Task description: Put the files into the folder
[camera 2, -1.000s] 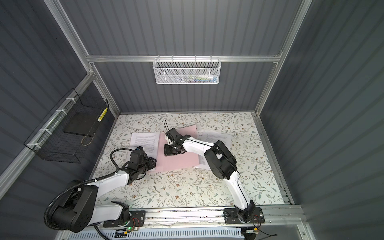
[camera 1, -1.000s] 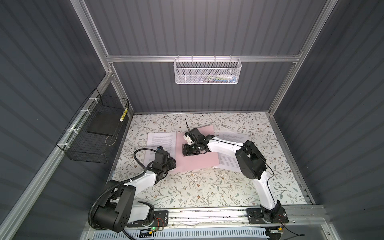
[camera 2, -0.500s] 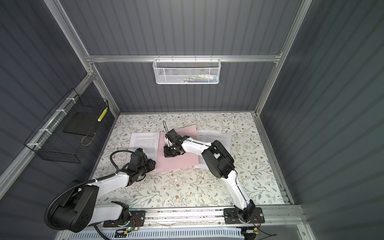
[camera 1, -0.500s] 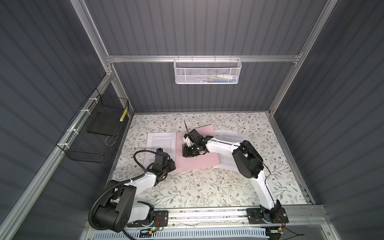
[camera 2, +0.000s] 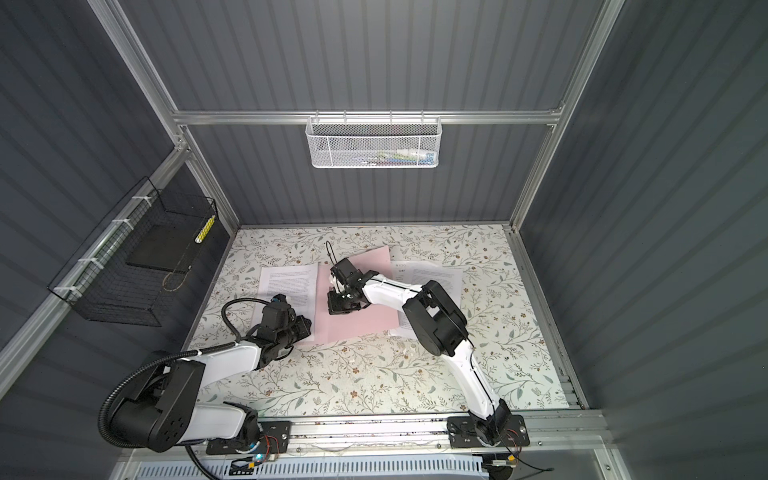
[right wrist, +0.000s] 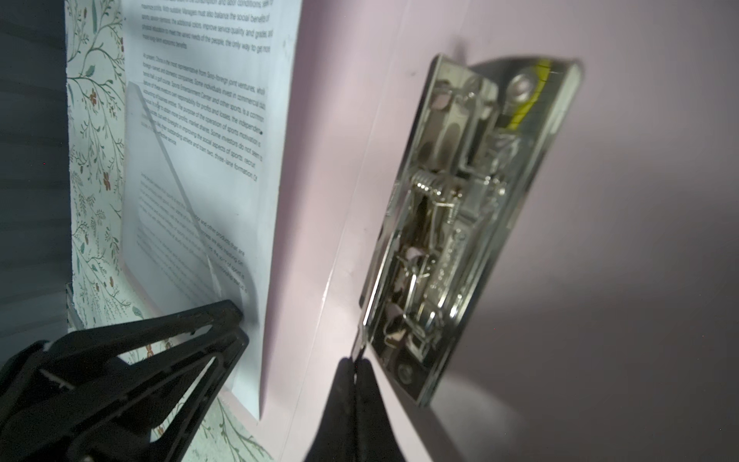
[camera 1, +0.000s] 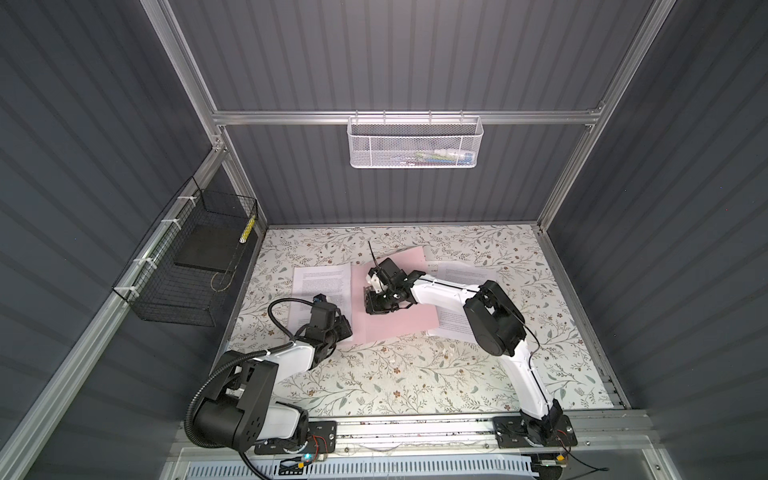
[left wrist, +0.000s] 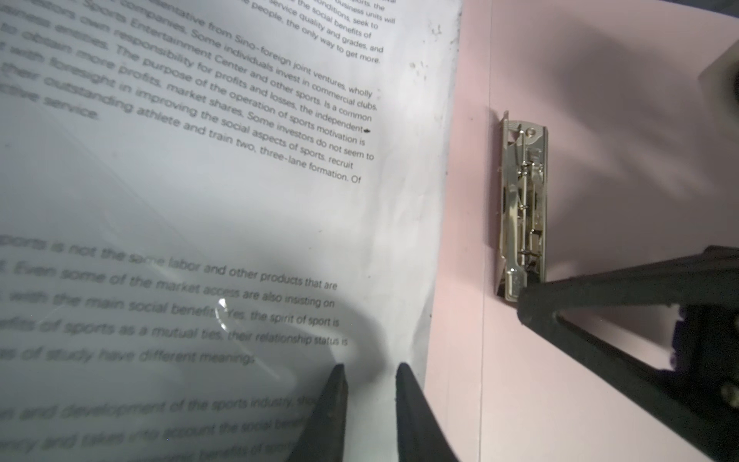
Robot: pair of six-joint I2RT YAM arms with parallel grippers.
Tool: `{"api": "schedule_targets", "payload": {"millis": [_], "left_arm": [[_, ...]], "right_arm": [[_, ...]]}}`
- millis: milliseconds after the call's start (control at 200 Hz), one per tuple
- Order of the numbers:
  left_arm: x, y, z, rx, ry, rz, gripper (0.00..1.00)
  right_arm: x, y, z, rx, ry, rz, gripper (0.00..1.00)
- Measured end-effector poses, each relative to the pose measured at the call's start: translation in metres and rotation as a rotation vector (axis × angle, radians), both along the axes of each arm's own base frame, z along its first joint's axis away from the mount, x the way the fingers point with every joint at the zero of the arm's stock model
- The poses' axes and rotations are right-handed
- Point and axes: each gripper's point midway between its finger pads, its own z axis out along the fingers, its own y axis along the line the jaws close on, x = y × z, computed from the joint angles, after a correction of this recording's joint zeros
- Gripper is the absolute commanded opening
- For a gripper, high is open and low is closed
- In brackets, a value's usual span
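The pink folder [camera 1: 399,328] [camera 2: 357,328] lies open in mid-table, its metal clip [left wrist: 524,208] [right wrist: 460,224] on the inner spine. One printed file [camera 1: 322,282] [camera 2: 289,282] [left wrist: 200,180] lies along its left edge. Another file [camera 1: 461,274] [camera 2: 432,274] lies at its right, partly under my right arm. My left gripper [camera 1: 347,331] [camera 2: 308,326] [left wrist: 370,372] is open by a narrow gap, tips down on the left file's near corner. My right gripper [camera 1: 374,309] [camera 2: 337,309] [right wrist: 356,362] is shut, its tips touching the clip's lever end.
A black wire basket [camera 1: 195,266] holding a dark slab hangs on the left wall. On the back wall hangs a white mesh basket [camera 1: 415,143]. A clear triangular flap [right wrist: 160,180] lies over the left file. The arms' base rail [camera 1: 415,432] runs along the front edge.
My right gripper's jaws have closed fully at the clip's end. The left jaws have narrowed over the file's corner. Both arms have hardly shifted.
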Motion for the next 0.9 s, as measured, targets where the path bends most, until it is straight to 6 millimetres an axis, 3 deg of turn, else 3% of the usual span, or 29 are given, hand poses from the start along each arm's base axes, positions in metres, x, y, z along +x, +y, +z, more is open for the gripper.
{"api": "schedule_targets", "payload": {"millis": [155, 660, 901], "left_arm": [[0.001, 0.000, 0.000, 0.001, 0.002, 0.005, 0.24], [0.008, 0.003, -0.001, 0.004, 0.024, 0.034, 0.21], [0.017, 0.024, -0.001, -0.021, 0.034, 0.124, 0.21]], "right_arm": [[0.010, 0.000, -0.005, -0.055, -0.024, -0.014, 0.00], [0.011, -0.006, -0.011, -0.103, -0.060, -0.002, 0.00], [0.008, -0.021, 0.003, 0.000, -0.019, -0.005, 0.00]]}}
